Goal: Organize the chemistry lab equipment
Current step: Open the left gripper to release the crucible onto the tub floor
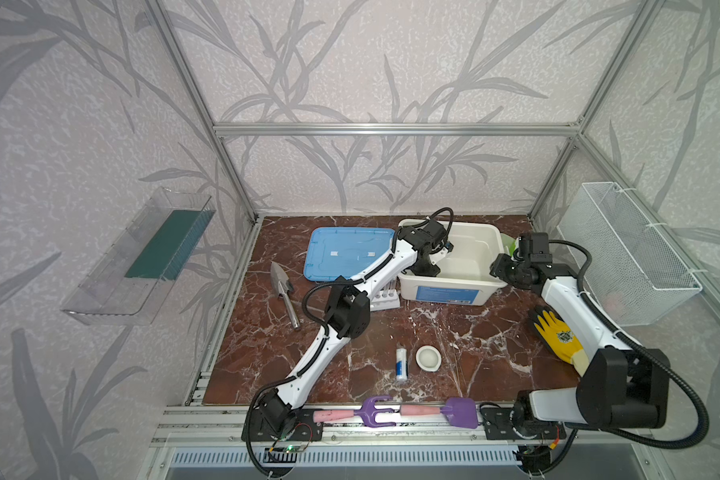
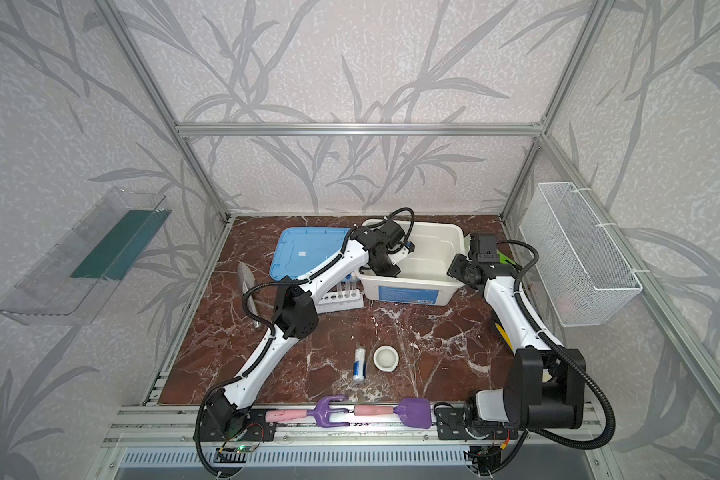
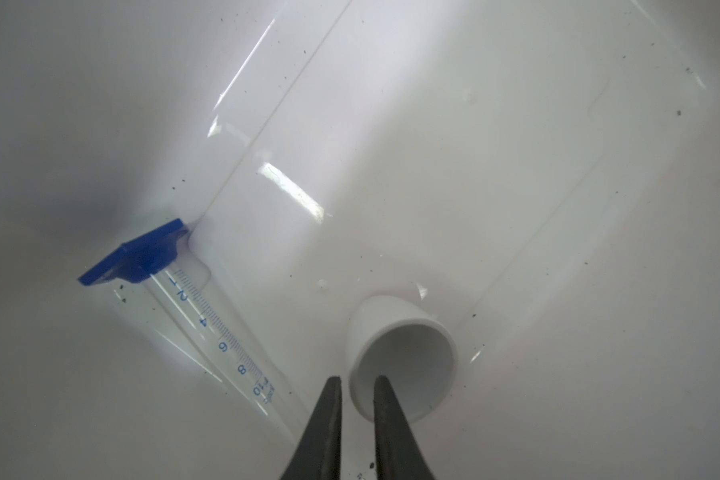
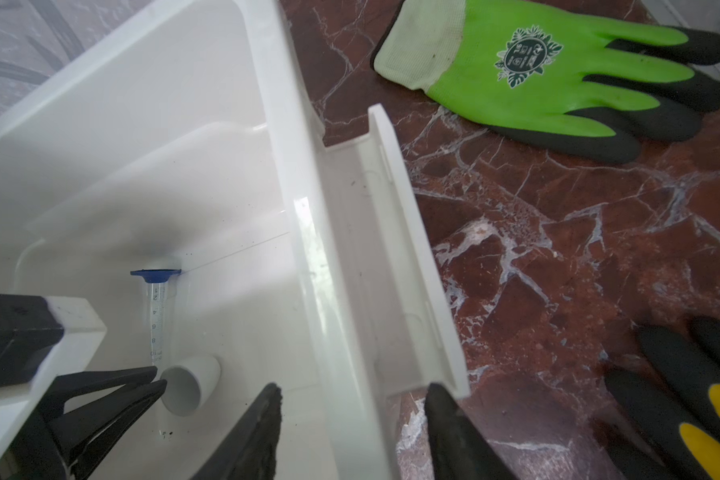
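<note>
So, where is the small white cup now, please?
In both wrist views the cup lies on its side in the white bin, beside the blue-based tube, by the left hand.

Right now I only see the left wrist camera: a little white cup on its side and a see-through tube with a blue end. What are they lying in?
Observer: Both lie in the white rectangular plastic tub at the back of the brown marble table.
Operator: Is the other arm close?
Observer: Yes. The right gripper is at the tub's side wall, fingers apart, one inside, one outside.
Operator: What's left outside the tub?
Observer: A white blue-labelled bottle lies beside a small white bowl near the table's front.
</note>
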`<action>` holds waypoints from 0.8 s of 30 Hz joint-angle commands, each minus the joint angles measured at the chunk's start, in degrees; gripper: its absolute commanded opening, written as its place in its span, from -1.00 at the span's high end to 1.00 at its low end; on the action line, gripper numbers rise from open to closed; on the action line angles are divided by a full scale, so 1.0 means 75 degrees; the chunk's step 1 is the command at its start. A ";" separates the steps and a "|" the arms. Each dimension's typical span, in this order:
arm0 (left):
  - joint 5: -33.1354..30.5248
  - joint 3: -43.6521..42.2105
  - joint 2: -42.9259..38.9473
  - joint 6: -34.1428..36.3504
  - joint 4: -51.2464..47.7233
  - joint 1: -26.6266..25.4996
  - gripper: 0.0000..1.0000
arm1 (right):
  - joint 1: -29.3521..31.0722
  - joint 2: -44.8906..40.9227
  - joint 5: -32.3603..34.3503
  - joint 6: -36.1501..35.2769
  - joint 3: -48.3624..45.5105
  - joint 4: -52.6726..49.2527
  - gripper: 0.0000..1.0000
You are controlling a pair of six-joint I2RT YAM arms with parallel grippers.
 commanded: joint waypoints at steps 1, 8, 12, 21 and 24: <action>-0.0136 0.0221 -0.0163 0.0149 -0.0175 -0.0043 0.47 | -0.0044 -0.0133 -0.0016 -0.0061 -0.0018 -0.0060 -0.16; -0.0112 0.0464 -0.0488 0.0116 -0.0057 -0.0069 0.25 | -0.0043 -0.0354 0.0030 -0.0105 0.0109 -0.0187 -0.18; -0.0111 0.0634 -0.0798 0.0080 0.0114 -0.0076 0.08 | -0.0037 -0.0570 0.0147 -0.0286 0.0294 -0.0359 -0.21; -0.0069 0.0746 -0.1774 0.0027 0.0798 -0.0086 -0.14 | -0.0014 -0.1120 0.0295 -0.0681 0.0670 -0.0579 -0.35; 0.0087 0.0696 -0.2281 -0.0097 0.0949 -0.0082 -0.15 | 0.0048 -0.1542 0.0536 -0.0834 0.0611 -0.0593 -0.38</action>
